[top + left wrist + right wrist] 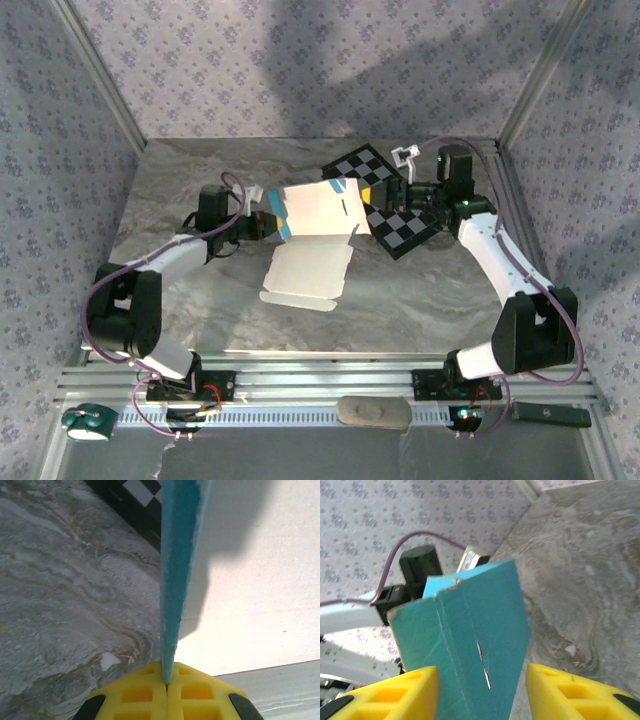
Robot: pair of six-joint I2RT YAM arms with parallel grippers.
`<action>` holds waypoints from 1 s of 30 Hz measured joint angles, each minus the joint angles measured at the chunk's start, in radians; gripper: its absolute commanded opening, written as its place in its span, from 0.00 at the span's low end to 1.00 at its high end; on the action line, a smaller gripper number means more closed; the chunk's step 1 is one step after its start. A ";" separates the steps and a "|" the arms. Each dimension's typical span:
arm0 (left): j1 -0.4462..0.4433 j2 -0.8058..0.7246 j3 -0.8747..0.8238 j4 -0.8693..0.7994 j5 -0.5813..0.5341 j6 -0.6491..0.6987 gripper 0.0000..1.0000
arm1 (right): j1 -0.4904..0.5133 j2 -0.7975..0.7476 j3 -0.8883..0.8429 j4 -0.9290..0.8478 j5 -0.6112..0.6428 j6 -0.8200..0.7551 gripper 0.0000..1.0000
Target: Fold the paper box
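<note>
Where the black-and-white checkerboard (400,225) lies flat on the grey, marble-veined table (200,320), the paper box (315,210) stands just to its left, overlapping its near-left edge. The box is thin, matte cardboard, not yet closed up. One broad white panel is raised and faces the top camera. A second white panel with rounded tabs (305,272) slopes down from it onto the table, further from the checkerboard. Slivers of turquoise show at the raised panel's edges.

On the side away from the checkerboard, the left gripper (272,224) has its ribbed yellow pads (140,692) pressed together on the box's edge (180,555), turquoise on one face and white on the other.

Over the checkerboard, the right gripper (368,192) has its yellow fingers (410,690) spread apart on either side of a creased turquoise panel (475,615) with a short slit. Whether either pad touches the card cannot be told.
</note>
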 measured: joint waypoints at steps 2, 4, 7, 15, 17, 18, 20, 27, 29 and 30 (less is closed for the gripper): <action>0.000 0.008 0.018 -0.001 0.027 0.000 0.00 | 0.005 0.002 0.001 -0.019 -0.023 -0.019 0.51; 0.000 0.025 0.042 -0.005 0.050 0.000 0.00 | 0.005 0.005 0.001 -0.033 -0.042 -0.031 0.51; 0.000 0.045 0.061 -0.012 0.064 0.000 0.00 | 0.013 -0.002 0.001 -0.052 -0.049 -0.046 0.52; 0.000 0.051 0.066 -0.083 0.013 0.001 0.00 | -0.012 -0.203 -0.069 -0.066 0.092 -0.054 0.54; -0.001 0.051 0.075 -0.109 -0.008 0.002 0.00 | 0.016 -0.274 -0.099 -0.076 0.197 -0.071 0.56; -0.001 0.051 0.079 -0.117 -0.015 0.003 0.00 | 0.040 -0.294 -0.105 -0.083 0.247 -0.081 0.56; -0.003 0.050 0.089 -0.134 -0.028 0.008 0.00 | 0.094 -0.314 -0.110 -0.092 0.371 -0.104 0.56; -0.026 0.040 0.121 -0.199 -0.075 0.020 0.00 | 0.180 -0.243 -0.072 -0.174 0.659 -0.177 0.51; -0.035 0.037 0.130 -0.215 -0.092 0.023 0.00 | 0.232 -0.205 -0.034 -0.197 0.726 -0.201 0.45; -0.039 0.037 0.133 -0.219 -0.098 0.025 0.00 | 0.249 -0.193 -0.021 -0.201 0.750 -0.209 0.42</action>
